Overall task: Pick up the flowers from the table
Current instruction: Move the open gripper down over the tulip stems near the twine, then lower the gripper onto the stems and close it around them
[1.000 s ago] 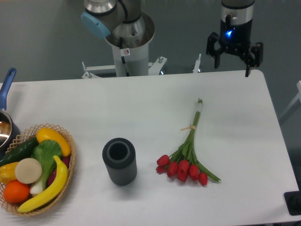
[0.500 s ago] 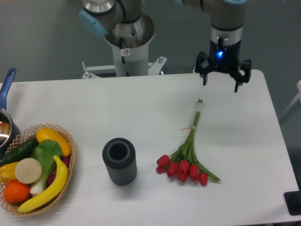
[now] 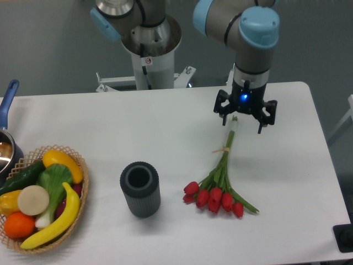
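The flowers [image 3: 220, 182] lie flat on the white table [image 3: 165, 127], a bunch of red tulip buds toward the front and green stems running up and to the right, tied by a thin tan band. My gripper [image 3: 242, 119] hangs open over the stem tips, its two dark fingers spread to either side of them. Nothing is held between the fingers. Whether the fingers touch the tabletop cannot be made out.
A dark ribbed cylindrical vase [image 3: 140, 189] stands upright left of the flowers. A wicker basket [image 3: 77, 182] of fruit and vegetables sits at the front left, with a blue-handled pot [image 3: 6, 138] behind it. The arm's base [image 3: 150, 49] rises behind the table's far edge.
The gripper has come down and to the left, from above the table's far right corner to over the stem ends. It stays open. The flowers have not moved.
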`<state>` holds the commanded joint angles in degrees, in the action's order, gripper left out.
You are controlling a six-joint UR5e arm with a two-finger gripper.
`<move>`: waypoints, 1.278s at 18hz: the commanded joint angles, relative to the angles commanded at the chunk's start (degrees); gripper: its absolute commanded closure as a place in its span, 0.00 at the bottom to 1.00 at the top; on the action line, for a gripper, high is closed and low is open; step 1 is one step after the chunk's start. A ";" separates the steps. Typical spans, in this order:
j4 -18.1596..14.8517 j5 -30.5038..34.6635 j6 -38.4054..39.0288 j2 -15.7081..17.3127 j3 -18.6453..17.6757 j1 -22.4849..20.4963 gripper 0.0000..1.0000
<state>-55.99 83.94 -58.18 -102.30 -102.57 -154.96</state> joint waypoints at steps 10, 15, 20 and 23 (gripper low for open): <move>2.91 -0.52 0.18 -7.12 -1.05 1.41 0.00; 3.08 -4.82 -1.22 -9.58 -0.35 0.97 0.00; 3.17 -4.92 -2.37 -11.17 -0.26 0.71 0.00; 3.69 -4.83 -2.28 -12.40 0.17 0.80 0.00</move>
<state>-52.30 79.10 -60.47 -114.69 -102.39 -154.16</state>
